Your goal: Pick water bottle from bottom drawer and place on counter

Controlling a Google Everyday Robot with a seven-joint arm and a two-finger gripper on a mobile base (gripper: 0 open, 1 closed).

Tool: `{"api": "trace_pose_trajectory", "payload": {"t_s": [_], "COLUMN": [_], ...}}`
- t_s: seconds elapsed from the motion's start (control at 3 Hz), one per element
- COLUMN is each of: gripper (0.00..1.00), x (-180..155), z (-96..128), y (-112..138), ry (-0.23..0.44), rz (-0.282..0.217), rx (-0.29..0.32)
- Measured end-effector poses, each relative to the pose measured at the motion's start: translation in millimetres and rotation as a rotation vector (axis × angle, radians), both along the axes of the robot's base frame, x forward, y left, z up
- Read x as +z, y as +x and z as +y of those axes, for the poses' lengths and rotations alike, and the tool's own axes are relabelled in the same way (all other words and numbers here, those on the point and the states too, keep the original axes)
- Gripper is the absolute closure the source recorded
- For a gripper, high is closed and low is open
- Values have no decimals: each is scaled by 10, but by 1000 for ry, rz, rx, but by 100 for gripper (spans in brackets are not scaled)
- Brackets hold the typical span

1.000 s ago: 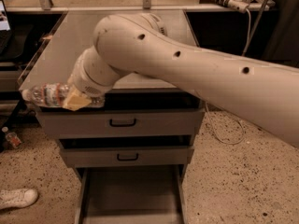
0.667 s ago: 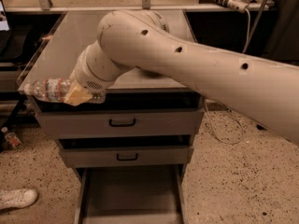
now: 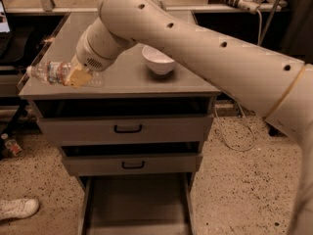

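The water bottle (image 3: 56, 72), clear with a white cap pointing left, lies sideways in my gripper (image 3: 78, 77) over the front left part of the counter (image 3: 122, 80). The gripper's tan fingers (image 3: 77, 79) are shut on the bottle's middle. I cannot tell whether the bottle touches the counter. The bottom drawer (image 3: 137, 207) is pulled open at the bottom of the cabinet and its floor is bare.
A white bowl (image 3: 157, 60) stands on the counter to the right of the gripper. Two shut grey drawers with black handles (image 3: 128, 129) sit under the counter. A tiny red-marked bottle (image 3: 11, 145) and a white shoe (image 3: 17, 208) lie on the floor at left. Cables hang at right.
The arm has lifted the bottle higher and moved it inward over the counter's front left edge. The white bowl has come into sight.
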State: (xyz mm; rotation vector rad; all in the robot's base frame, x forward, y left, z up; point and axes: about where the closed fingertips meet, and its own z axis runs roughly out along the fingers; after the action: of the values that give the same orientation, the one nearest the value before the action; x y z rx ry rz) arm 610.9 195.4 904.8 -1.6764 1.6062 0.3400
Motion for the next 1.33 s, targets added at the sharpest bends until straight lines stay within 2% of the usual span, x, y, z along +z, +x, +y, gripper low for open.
{"api": "trace_pose_trajectory", "payload": {"t_s": [0.67, 1.33], "gripper": [100, 100], "x": [76, -91], "z": [178, 357], "y": [501, 854], "ry": [-14, -28], "rz": [29, 70], "rx": [13, 31]}}
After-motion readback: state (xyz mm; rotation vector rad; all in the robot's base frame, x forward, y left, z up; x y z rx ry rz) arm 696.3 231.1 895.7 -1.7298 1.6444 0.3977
